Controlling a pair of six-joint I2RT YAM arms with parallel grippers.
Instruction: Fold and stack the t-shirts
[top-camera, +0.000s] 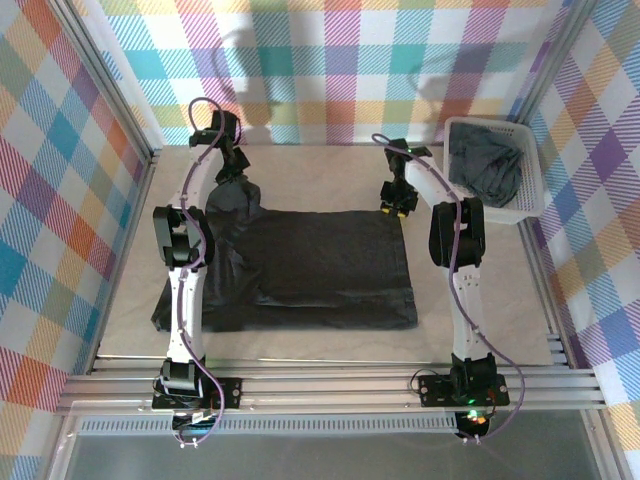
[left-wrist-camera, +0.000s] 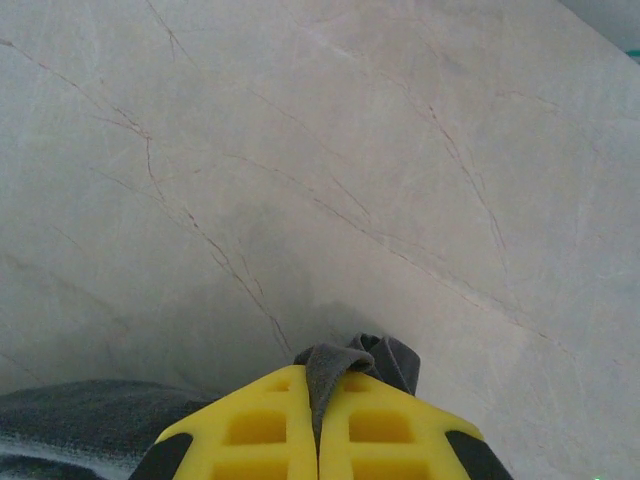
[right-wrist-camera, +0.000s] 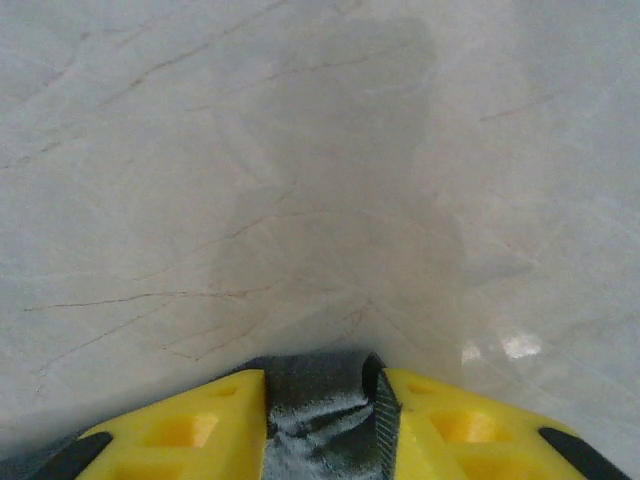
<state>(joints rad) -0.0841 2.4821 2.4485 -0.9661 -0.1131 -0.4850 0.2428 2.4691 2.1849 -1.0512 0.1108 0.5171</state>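
At mid-frame from above, the t-shirt (top-camera: 320, 270) lies long axis left-right; left gripper (left-wrist-camera: 318, 382) is clamped on its upper-left corner, right gripper (right-wrist-camera: 322, 385) stands jaws apart astride its upper-right corner.

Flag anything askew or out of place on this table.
The black t-shirt lies uneven: its far left corner is bunched and pinched in the left gripper, and its near left edge juts out crookedly past the rest. The far right corner lies between the right gripper's parted fingers.
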